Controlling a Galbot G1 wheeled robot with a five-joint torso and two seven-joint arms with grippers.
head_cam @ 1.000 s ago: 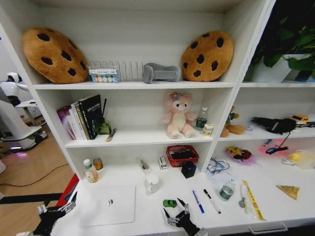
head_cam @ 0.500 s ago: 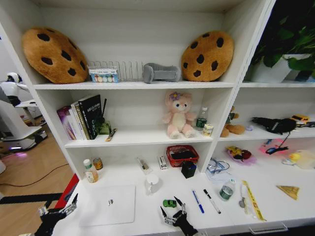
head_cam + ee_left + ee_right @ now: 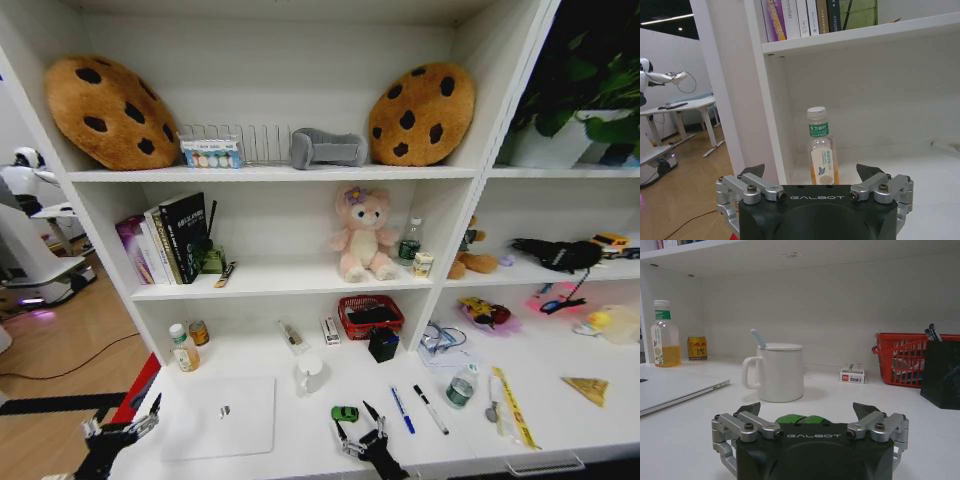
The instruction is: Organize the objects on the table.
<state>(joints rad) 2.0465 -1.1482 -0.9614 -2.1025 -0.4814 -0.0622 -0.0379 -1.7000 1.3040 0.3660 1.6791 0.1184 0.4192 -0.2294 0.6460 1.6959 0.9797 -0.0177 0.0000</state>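
— Hovering low over the desk (image 3: 300,440) near its front edge, the right gripper (image 3: 362,432) has its fingers spread apart and holds nothing. Where is the green toy car (image 3: 345,413)?

— Just beyond that gripper, a little toward the laptop side, resting on the desk and not touched. In the right wrist view the car (image 3: 800,419) peeks over the gripper body between the open fingers (image 3: 747,410).

— What lies farther out?

— The white mug (image 3: 776,371) with a spoon stands beyond the car. The silver laptop (image 3: 220,416) lies closed to the gripper's left; the blue pen (image 3: 402,410) and the black pen (image 3: 431,409) lie to its right, with the green-capped bottle (image 3: 461,388) farther right.

— And the other arm?

— The left gripper (image 3: 120,430) hangs off the desk's left end, fingers apart, empty. Ahead of it stands a juice bottle (image 3: 821,152).
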